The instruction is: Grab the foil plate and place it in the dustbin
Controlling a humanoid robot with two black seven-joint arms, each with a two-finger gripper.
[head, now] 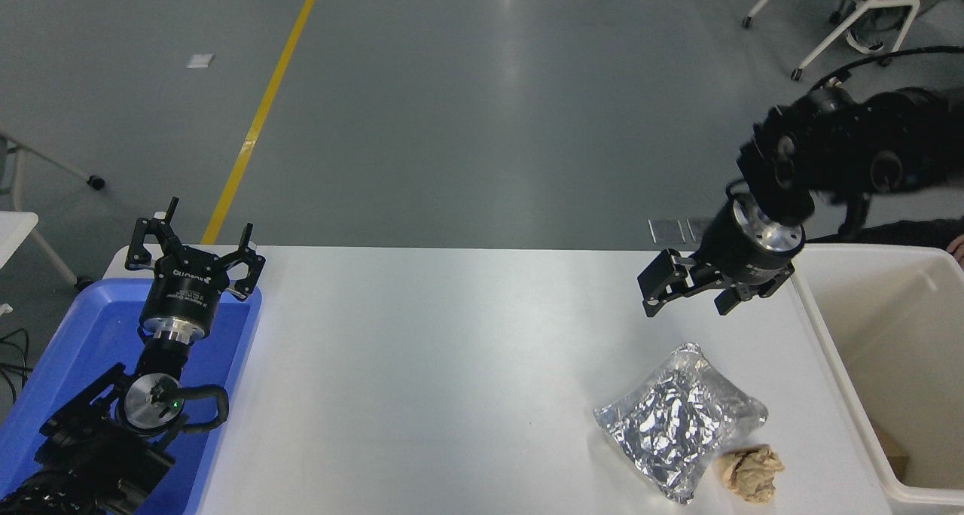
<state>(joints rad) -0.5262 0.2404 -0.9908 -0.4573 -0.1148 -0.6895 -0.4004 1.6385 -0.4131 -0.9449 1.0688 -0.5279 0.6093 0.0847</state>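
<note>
**Bright, even light; motion blur on the right**

I see even overhead light, a pale glare streak on the floor (520, 71), sparkle on the foil plate (680, 421), soft shadows on the table (452, 364). The right arm (851, 157) looks smeared.
</note>
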